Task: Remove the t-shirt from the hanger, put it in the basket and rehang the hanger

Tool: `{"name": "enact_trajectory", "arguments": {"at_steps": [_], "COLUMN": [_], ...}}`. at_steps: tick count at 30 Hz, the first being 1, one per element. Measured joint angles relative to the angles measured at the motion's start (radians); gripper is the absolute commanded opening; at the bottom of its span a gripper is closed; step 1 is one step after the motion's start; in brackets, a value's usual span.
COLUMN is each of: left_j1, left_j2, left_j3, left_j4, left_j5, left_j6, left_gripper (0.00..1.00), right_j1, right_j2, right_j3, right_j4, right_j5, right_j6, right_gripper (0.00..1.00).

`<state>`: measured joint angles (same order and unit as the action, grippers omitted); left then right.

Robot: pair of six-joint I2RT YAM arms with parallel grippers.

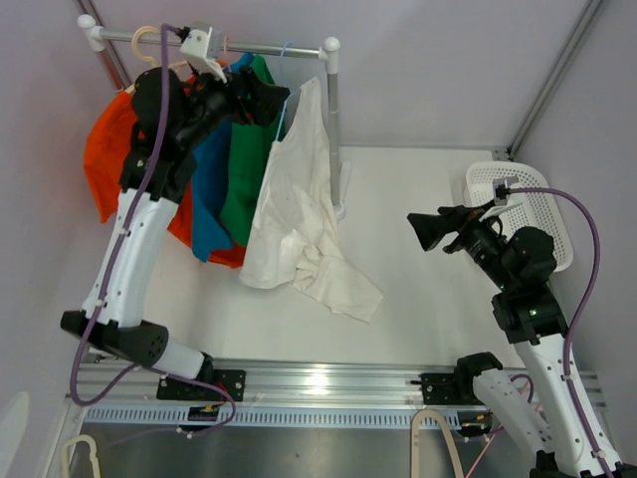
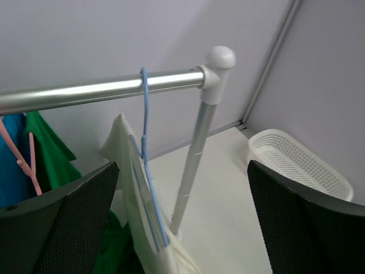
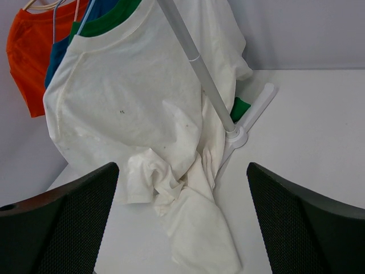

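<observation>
A white t-shirt (image 1: 294, 199) hangs on a thin blue hanger (image 1: 284, 60) at the right end of the rail (image 1: 269, 45). Its lower part lies crumpled on the table. My left gripper (image 1: 279, 103) is open and empty, raised just below the rail beside the shirt's neck. In the left wrist view the hanger (image 2: 145, 142) and the shirt's shoulder (image 2: 126, 165) sit left of centre between the open fingers (image 2: 68, 222). My right gripper (image 1: 423, 227) is open and empty, right of the shirt and facing it; its view shows the shirt (image 3: 137, 108) ahead.
Green (image 1: 244, 169), blue (image 1: 211, 189) and orange (image 1: 109, 149) shirts hang left of the white one. The rack's upright post (image 1: 335, 119) and its foot (image 3: 239, 134) stand right behind the white shirt. A white basket (image 1: 532, 209) sits at the far right.
</observation>
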<state>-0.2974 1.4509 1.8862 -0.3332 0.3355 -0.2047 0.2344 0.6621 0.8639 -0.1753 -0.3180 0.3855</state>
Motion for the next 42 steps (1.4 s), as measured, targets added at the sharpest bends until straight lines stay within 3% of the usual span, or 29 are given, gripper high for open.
{"name": "enact_trajectory", "arguments": {"at_steps": [5,10,14,17,19,20,22,23,24,34,42], "left_j1": [-0.053,-0.064,-0.064,-0.064,-0.064,-0.064,-0.065,-0.067,-0.068,-0.135,-0.267], "left_j2": [0.169,0.267,0.316,0.351,0.368,0.374,0.387,0.394,0.398,0.387,0.212], "left_j3": [0.172,0.222,0.25,0.28,0.287,0.287,0.289,0.291,0.291,0.294,0.175], "left_j4": [-0.09,-0.137,-0.152,-0.152,-0.149,-0.148,-0.148,-0.146,-0.145,-0.14,-0.011], "left_j5": [-0.177,-0.271,-0.32,-0.334,-0.334,-0.334,-0.332,-0.33,-0.329,-0.405,-0.792], "left_j6": [0.09,0.12,0.126,0.126,0.125,0.124,0.115,0.116,0.113,0.137,0.19], "left_gripper": [1.0,0.99,0.84,0.8,0.7,0.44,0.21,0.03,0.01,0.01,0.01], "right_j1": [0.0,0.0,0.0,0.0,0.0,0.0,0.0,0.0,0.0,0.0,0.0], "right_j2": [0.0,0.0,0.0,0.0,0.0,0.0,0.0,0.0,-0.002,-0.005,-0.002], "right_j3": [0.0,0.001,0.002,0.002,0.003,0.003,0.005,0.007,0.008,0.011,0.011], "right_j4": [-0.018,-0.033,-0.042,-0.046,-0.051,-0.053,-0.056,-0.058,-0.06,-0.067,-0.068], "right_j5": [0.008,0.019,0.025,0.026,0.026,0.026,0.027,0.029,0.032,0.04,0.031], "right_j6": [-0.003,-0.006,-0.013,-0.016,-0.018,-0.019,-0.021,-0.021,-0.021,-0.021,-0.02], "right_gripper": [1.0,0.99,0.99,0.99,1.0,0.99,0.99,1.0,1.0,1.0,0.99]}}
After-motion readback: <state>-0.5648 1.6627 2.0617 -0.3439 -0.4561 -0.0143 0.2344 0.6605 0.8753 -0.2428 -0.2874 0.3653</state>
